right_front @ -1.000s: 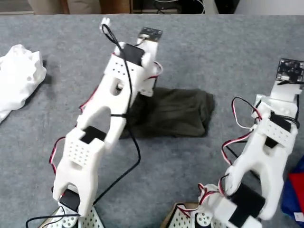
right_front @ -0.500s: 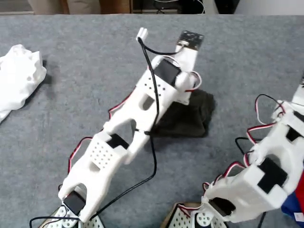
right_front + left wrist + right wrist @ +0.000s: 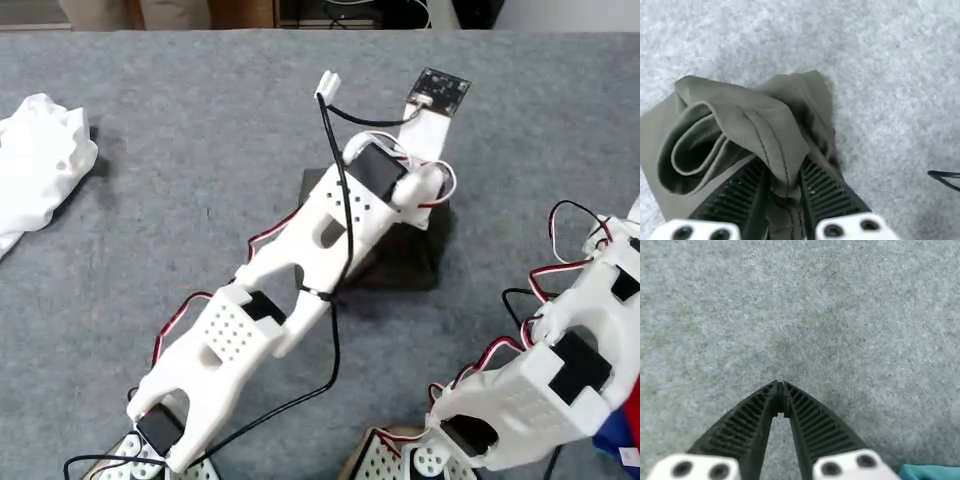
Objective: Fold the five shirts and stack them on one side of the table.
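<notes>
A dark olive shirt (image 3: pixel 415 262) lies bunched near the table's middle, with my left arm (image 3: pixel 340 220) stretched over it. In the left wrist view my left gripper (image 3: pixel 782 167) is shut on a fold of the olive shirt (image 3: pixel 755 120), lifting its hem above the rest of the cloth. My right arm (image 3: pixel 560 370) sits at the near right of the table. My right gripper (image 3: pixel 780 386) is shut on nothing and hangs over bare grey cloth.
A crumpled white shirt (image 3: pixel 40 160) lies at the far left edge. Blue cloth (image 3: pixel 625 430) shows at the near right edge, with a teal corner (image 3: pixel 925 472) by my right gripper. The grey table cover (image 3: pixel 200 120) spreads between them.
My left arm has swung to the right, carrying the olive shirt's left part over onto its right part. The right arm has drawn back toward the near right corner.
</notes>
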Action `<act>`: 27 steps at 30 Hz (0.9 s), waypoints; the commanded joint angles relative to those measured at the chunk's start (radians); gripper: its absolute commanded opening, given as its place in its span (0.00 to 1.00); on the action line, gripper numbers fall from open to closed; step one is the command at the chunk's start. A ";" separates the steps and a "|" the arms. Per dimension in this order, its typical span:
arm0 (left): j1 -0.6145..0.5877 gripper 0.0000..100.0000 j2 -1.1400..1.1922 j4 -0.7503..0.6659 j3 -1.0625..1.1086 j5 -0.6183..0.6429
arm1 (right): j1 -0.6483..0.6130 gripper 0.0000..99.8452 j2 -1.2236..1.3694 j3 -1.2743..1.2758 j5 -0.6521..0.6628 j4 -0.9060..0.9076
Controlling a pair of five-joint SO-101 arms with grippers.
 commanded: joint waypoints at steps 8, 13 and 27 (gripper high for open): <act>0.048 0.02 0.027 -0.078 -0.054 0.003 | 0.012 0.01 -0.001 -0.061 -0.009 -0.020; 0.057 0.10 0.050 -0.054 -0.057 0.005 | 0.010 0.01 -0.001 -0.061 -0.002 -0.017; -0.144 0.26 -0.016 0.063 -0.215 0.109 | -0.159 0.01 -0.111 -0.042 0.199 0.199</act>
